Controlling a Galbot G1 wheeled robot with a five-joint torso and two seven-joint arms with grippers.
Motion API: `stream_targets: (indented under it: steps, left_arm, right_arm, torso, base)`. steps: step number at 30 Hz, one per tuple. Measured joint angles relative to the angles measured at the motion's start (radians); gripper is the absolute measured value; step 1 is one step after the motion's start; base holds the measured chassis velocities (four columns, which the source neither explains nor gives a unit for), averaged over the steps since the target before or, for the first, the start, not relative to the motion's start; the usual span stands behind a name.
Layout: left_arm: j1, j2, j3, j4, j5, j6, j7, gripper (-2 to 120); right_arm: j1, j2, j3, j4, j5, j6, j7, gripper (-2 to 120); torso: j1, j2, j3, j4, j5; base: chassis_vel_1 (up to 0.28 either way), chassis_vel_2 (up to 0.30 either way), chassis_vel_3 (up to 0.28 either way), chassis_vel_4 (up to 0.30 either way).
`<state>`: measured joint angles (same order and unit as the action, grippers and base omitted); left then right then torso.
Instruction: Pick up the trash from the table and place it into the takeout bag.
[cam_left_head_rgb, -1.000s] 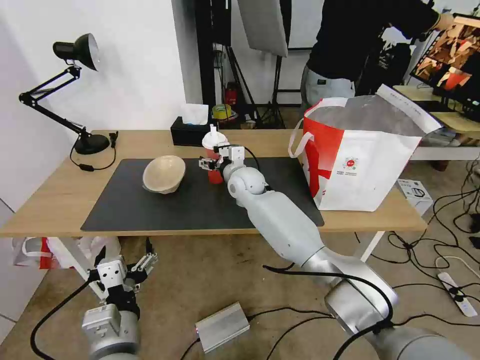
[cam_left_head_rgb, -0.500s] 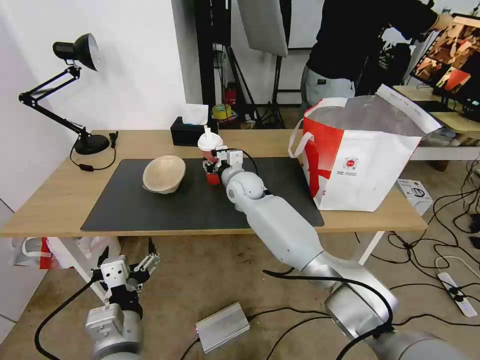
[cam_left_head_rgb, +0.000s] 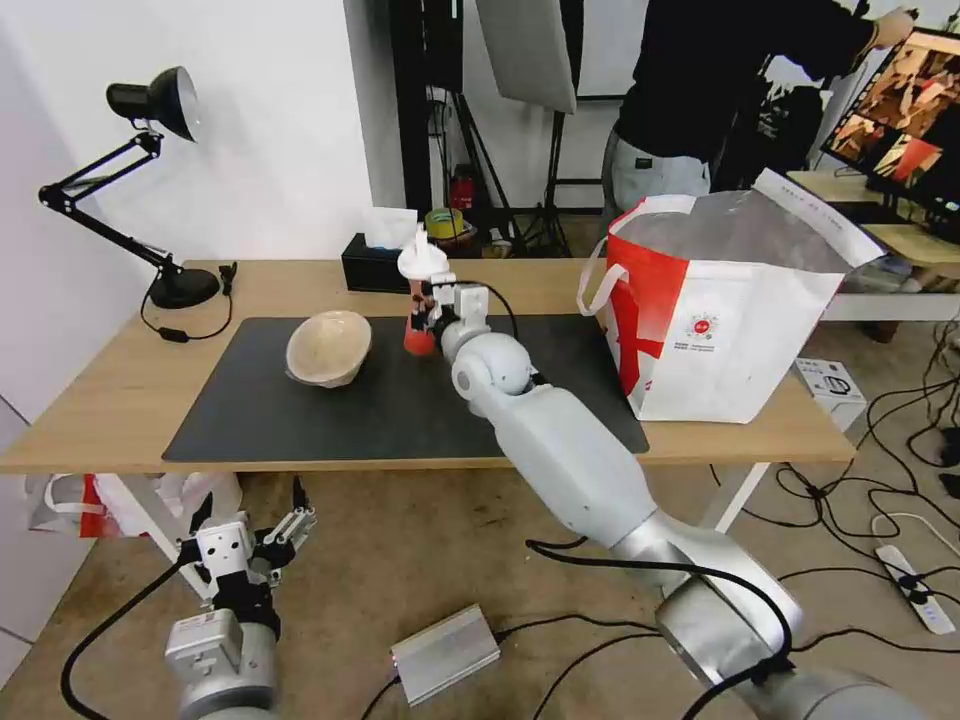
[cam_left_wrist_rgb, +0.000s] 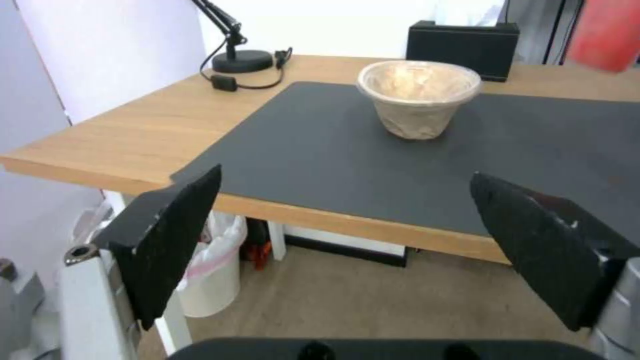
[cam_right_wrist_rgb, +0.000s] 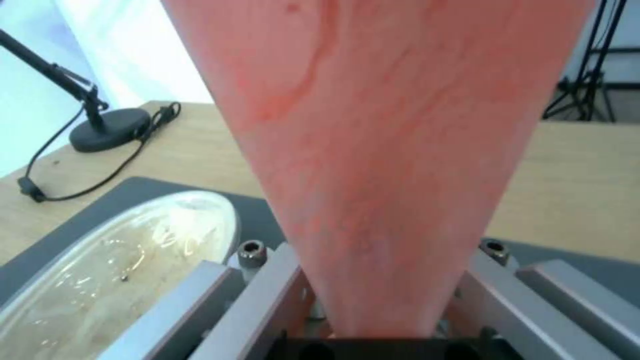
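The tall red drink cup (cam_left_head_rgb: 419, 305) with its white lid hangs tilted just above the dark mat (cam_left_head_rgb: 380, 410), and my right gripper (cam_left_head_rgb: 430, 318) is shut on its lower body. In the right wrist view the cup (cam_right_wrist_rgb: 380, 150) rises from between the grey fingers (cam_right_wrist_rgb: 267, 295). A beige pulp bowl (cam_left_head_rgb: 328, 347) stands on the mat to the cup's left, and also shows as the bowl (cam_left_wrist_rgb: 419, 97) in the left wrist view. The white and red takeout bag (cam_left_head_rgb: 735, 335) stands open at the table's right end. My left gripper (cam_left_head_rgb: 250, 530) hangs open in front of the table's front edge.
A black desk lamp (cam_left_head_rgb: 150, 110) stands on the wooden table (cam_left_head_rgb: 110, 400) at the back left, its cord trailing beside the base. A black tissue box (cam_left_head_rgb: 380, 265) sits behind the cup. Cables and a grey box (cam_left_head_rgb: 445, 652) lie on the floor.
My right gripper has closed on the red cup and raised it off the mat, tipping it slightly. The left arm stays in front of the table.
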<state>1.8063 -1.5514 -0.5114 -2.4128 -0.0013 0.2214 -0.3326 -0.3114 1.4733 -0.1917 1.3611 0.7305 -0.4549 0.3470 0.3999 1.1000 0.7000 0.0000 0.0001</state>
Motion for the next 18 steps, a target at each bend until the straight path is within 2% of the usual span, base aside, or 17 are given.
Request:
stream_targets:
  steps: [1, 5, 9, 18]
  left_arm:
    - [0.0, 0.0, 0.0, 0.0, 0.0, 0.0, 0.0, 100]
    - [0.004, -0.012, -0.006, -0.006, 0.011, 0.0, 0.0, 100]
    - [0.008, -0.019, -0.028, -0.023, 0.017, -0.001, 0.001, 100]
    - [0.023, -0.031, -0.021, -0.03, 0.03, -0.002, 0.001, 100]
  right_arm:
    - [0.0, 0.0, 0.0, 0.0, 0.0, 0.0, 0.0, 5]
    - [0.012, -0.095, -0.02, 0.126, 0.077, -0.039, 0.034, 5]
    - [0.034, -0.151, -0.048, 0.175, 0.121, -0.044, 0.032, 5]
    - [0.022, -0.221, -0.05, 0.25, 0.163, -0.049, 0.036, 5]
  torso:
    - [0.0, 0.0, 0.0, 0.0, 0.0]
    - [0.0, 0.0, 0.0, -0.0003, 0.0001]
    - [0.0, 0.0, 0.0, 0.0001, 0.0001]
    - [0.0, 0.0, 0.0, 0.0, 0.0]
  base:
    - [0.0, 0.0, 0.0, 0.0]
    - [0.0, 0.0, 0.0, 0.0]
    - [0.0, 0.0, 0.0, 0.0]
    - [0.0, 0.0, 0.0, 0.0]
